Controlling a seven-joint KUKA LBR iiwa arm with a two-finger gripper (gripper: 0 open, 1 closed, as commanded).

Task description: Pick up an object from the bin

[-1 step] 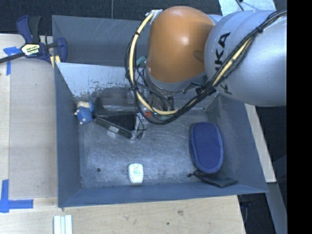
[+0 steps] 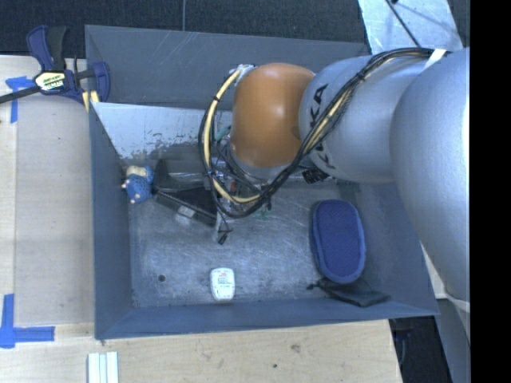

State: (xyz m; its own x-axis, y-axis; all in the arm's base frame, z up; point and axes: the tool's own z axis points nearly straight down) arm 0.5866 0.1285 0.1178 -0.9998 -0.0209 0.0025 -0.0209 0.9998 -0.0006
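Approach step, by my reading: the fingers (image 2: 221, 230) sit low under the arm's orange cover, and I cannot tell whether they are open or closed. A flat black thing (image 2: 185, 199) lies just to their left; next they must straddle it and close

The arm (image 2: 375, 118) hangs over black things (image 2: 185, 200) beside a small blue figure (image 2: 137, 185).

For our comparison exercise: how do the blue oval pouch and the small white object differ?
The blue oval pouch is far larger than the small white object. The pouch is dark, the white object pale. The pouch lies at the right, the white object near the lower wall. Both rest on the bin floor.
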